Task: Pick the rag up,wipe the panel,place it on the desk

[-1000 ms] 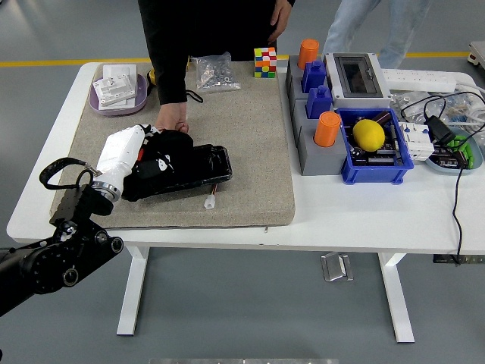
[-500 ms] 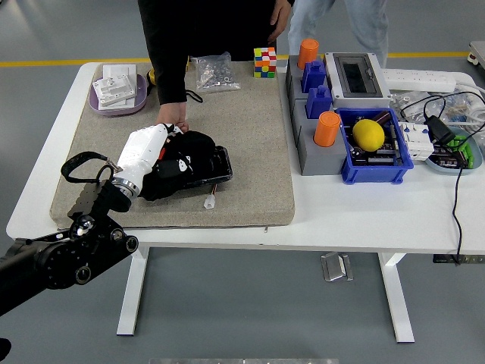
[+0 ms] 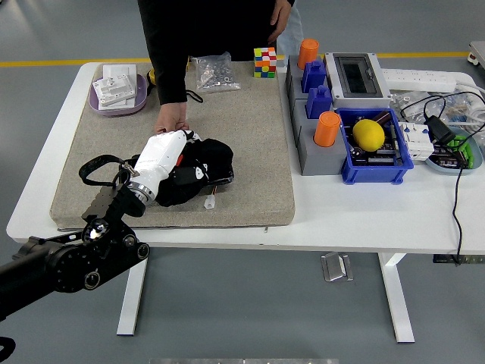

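Slid rightward along the black panel (image 3: 216,176) since earlier: left hand (image 3: 168,159) gripping the black rag (image 3: 198,158), mid-wipe on the mat. Next, wiping a little further right, rag still gripped.

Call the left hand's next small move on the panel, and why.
Probably another short wiping stroke toward the panel's right end. The left hand is pressing the black rag onto the black panel, and only the panel's two ends show uncovered, so wiping looks unfinished. The person's hand rests on the mat just behind, so keep the stroke sideways, not away from the robot.
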Controlling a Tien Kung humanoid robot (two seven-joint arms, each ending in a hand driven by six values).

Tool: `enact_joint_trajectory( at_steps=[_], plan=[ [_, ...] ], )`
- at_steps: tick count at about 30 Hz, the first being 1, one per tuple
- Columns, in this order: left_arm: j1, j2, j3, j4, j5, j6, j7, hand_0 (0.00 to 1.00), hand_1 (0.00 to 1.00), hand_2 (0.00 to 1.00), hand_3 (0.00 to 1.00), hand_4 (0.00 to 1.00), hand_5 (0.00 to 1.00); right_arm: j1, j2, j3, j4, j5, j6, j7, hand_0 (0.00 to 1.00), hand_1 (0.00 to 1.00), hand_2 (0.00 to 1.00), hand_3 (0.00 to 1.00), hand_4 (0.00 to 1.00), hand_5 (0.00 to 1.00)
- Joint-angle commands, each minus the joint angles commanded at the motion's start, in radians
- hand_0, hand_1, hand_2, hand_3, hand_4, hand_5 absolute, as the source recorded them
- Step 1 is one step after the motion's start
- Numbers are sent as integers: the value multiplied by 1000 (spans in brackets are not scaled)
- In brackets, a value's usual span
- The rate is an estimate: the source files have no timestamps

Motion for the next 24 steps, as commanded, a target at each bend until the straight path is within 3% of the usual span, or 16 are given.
enact_joint_trajectory(
  at_steps=[13,24],
  plan=[
    [-2,-8,3,-47,10,-10,9,221,174,494,446,275,2,0,2,3,0,-6,-2,-2,717,655,685,586,965,573],
    [14,-5,-17,-4,10,-2,6,219,175,493,448,280,2,-3,3,12,0,-11,-4,-2,717,655,684,586,965,573]
  ],
)
